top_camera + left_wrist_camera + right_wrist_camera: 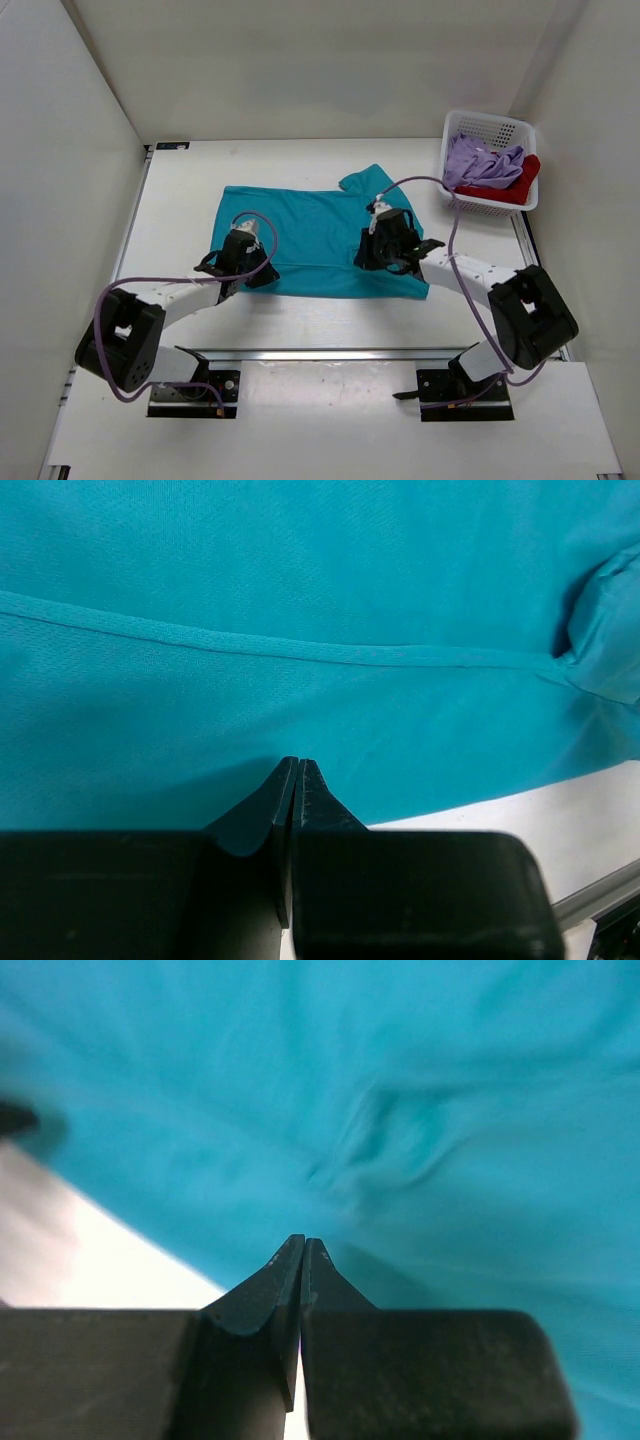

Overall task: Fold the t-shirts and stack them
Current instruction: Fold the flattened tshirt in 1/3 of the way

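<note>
Teal soft cloth t-shirt [310,235] lies spread flat in the middle of the white table [330,318], its long near hem parallel to the table's near edge, with both arms reaching onto it from that edge. The left gripper [298,770] sits low over the near-left part of the cloth, its two black fingers pressed together. The right gripper [303,1250] sits over the near-right part, fingers likewise together. Neither wrist view shows fabric pinched between the tips (they meet above the cloth).

The main risk, as I judge it: if one gripper has cloth and the other has none, lifting for a fold would drag one side and skew the shirt. The stitched seam [300,648] ahead of the left fingers and the puckered wrinkles in front of the right ones could get pressed into the fold.

Farther off, a short sleeve [365,183] pokes out past the shirt's far edge and could flop loose. At the table's far right corner, a white plastic lattice basket [490,128] holds the crumpled pale lavender t-shirt [475,162] and the deep red t-shirt [525,182], both unfolded. The right arm's purple cable [430,182] passes close by and might snag it.
</note>
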Available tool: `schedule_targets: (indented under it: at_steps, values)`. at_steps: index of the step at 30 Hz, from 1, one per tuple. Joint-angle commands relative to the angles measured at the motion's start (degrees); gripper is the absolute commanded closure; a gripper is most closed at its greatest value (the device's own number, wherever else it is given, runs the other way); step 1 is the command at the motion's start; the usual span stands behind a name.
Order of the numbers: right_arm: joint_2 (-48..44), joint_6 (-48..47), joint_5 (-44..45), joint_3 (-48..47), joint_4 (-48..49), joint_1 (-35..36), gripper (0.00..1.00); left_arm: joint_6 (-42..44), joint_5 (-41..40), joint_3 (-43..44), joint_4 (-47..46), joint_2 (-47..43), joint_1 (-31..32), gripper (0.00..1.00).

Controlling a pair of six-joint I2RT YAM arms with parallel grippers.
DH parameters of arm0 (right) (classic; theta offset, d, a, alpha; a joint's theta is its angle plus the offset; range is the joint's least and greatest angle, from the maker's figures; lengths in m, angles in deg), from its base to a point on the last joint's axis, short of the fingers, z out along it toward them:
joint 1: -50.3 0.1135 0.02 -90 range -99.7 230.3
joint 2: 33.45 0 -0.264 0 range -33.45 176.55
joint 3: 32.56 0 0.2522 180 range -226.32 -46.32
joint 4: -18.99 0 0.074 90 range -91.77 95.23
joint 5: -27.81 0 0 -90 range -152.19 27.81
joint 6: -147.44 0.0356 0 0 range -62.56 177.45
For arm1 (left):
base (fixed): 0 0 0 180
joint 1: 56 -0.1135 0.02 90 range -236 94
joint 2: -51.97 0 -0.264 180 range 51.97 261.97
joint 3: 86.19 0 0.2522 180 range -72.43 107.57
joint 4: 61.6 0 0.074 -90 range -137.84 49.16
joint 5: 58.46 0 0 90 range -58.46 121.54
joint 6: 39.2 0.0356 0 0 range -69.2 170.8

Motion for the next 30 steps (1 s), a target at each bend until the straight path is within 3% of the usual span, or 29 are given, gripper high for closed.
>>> schedule_targets:
  at_steps: [1,7,10,18,20,26,28,30]
  values:
    - [1.4,-0.6,1.4,2.5,0.2,4.8,1.0,-0.5,-1.2,1.5,-0.4,1.5,0.2,0.92]
    - [5.2,0.5,2.0,4.8,2.8,6.0,1.0,-1.2,2.9,-2.7,-0.7,3.2,-3.7,0.92]
    - [5.1,0.4,2.8,7.3,2.4,8.3,1.0,-1.2,5.4,-4.7,0.2,2.7,-2.8,0.93]
    - [-2.0,4.4,0.8,13.5,-0.2,13.2,1.0,-1.8,8.0,-15.8,5.2,-10.4,-5.4,0.92]
    - [-2.7,3.9,-1.8,10.8,-1.1,11.7,1.0,-0.6,8.1,-14.3,6.4,-11.8,-6.4,0.9]
    - [-4.6,-1.0,-5.1,-1.4,-4.1,3.4,0.77,0.9,2.9,3.5,7.8,-9.7,-8.0,0.81]
    - [-1.6,-1.0,-10.0,-6.3,-2.7,-4.5,0.81,0.5,2.2,7.6,5.7,-5.8,-9.3,0.78]
    - [2.7,-2.3,-11.4,-12.6,0.2,-8.4,0.91,-0.8,5.4,11.4,3.6,-0.9,-12.1,0.78]
